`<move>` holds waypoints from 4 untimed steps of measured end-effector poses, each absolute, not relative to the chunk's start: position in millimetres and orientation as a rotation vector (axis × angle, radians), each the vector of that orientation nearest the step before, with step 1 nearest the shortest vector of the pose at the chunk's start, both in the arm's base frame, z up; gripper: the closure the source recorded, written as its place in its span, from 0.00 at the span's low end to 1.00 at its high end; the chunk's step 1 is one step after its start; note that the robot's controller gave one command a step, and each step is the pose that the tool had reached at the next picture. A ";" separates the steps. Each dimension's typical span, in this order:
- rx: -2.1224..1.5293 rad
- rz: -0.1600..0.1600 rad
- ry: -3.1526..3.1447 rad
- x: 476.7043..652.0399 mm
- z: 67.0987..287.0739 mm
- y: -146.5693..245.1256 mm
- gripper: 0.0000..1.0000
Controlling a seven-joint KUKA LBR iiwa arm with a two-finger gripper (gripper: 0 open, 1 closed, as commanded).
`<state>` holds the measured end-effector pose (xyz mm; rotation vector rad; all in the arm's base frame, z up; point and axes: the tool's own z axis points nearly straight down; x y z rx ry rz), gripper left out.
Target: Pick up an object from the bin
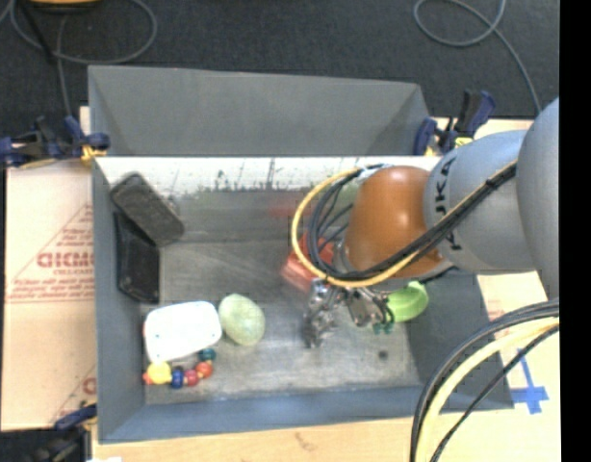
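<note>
My gripper (320, 323) hangs low over the bare bin floor, right of the middle, under the arm's orange cover. A pale green ball (241, 319) lies just to its left, apart from it. A red-orange thing (295, 269) sits just behind the gripper, partly hidden by the cover. To the right, a bright green thing (409, 301) peeks out from beneath the arm. I see nothing held in the gripper.
A white rounded block (182, 328) and a string of coloured beads (180, 372) lie at the front left. A black block (146, 207) and a flat black thing (137, 256) rest against the left wall. The arm covers the bin's right side.
</note>
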<state>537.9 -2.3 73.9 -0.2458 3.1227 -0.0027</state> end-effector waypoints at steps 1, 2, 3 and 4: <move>-0.246 -0.003 3.123 538.0 73.9 -2.3 1.00; -0.992 0.001 2.970 523.7 151.3 74.2 0.00; -0.987 0.002 2.978 522.6 148.6 72.3 0.00; -1.065 -0.005 2.945 531.5 127.4 88.1 0.00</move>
